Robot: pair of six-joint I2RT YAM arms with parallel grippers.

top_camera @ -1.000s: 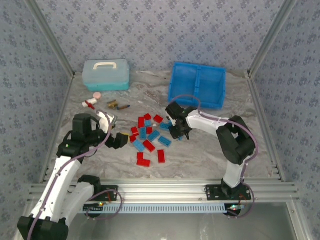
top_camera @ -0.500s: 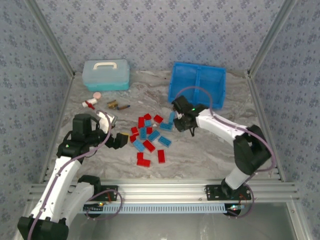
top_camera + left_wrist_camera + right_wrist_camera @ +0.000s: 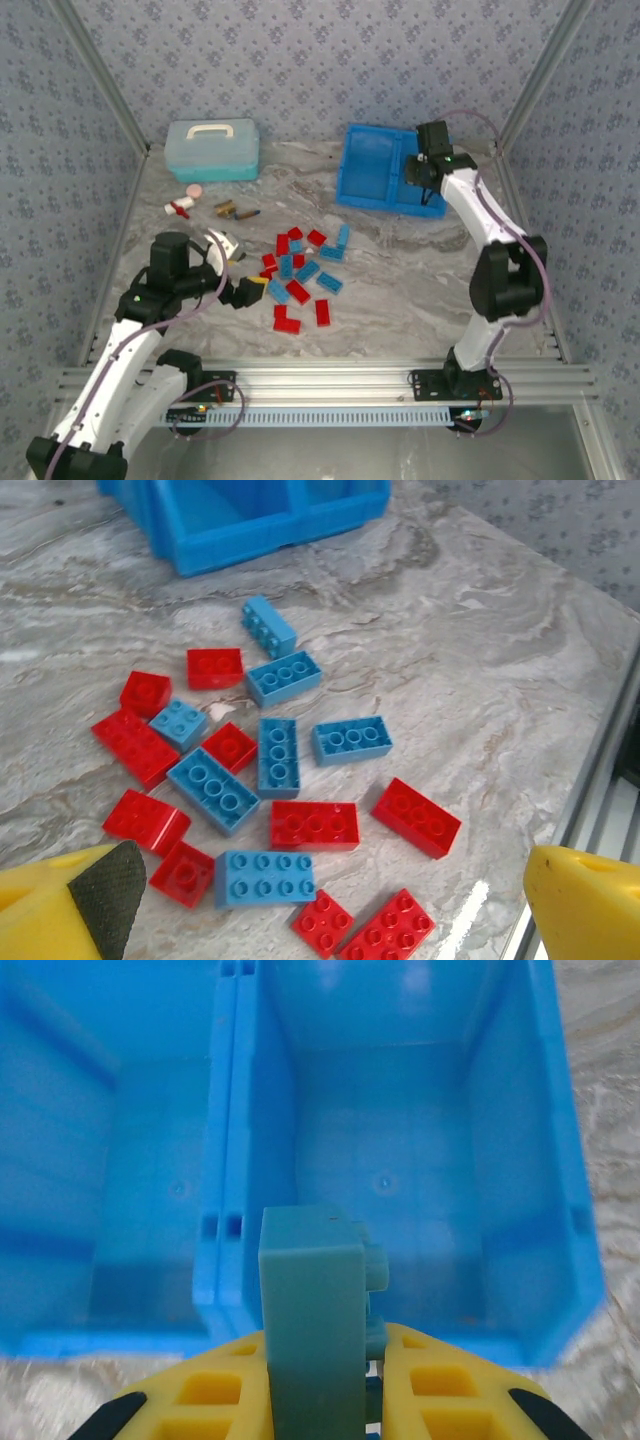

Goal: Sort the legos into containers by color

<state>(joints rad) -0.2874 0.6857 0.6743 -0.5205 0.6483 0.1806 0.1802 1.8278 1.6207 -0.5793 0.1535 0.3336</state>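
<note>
I had the right gripper [image 3: 318, 1365] clamped on a light blue lego [image 3: 310, 1300] above the right compartment of the tray [image 3: 235, 1110], while my left gripper [image 3: 340, 905] hung wide open over the loose legos [image 3: 279, 756].

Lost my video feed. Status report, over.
Right gripper shut on light blue lego, over right compartment of blue tray. Left gripper open, beside lego pile. Nothing in the way.

No legible text, labels, brand marks or numbers. Stud tops of the legos [image 3: 279, 756] are too small to read any embossing.
</note>
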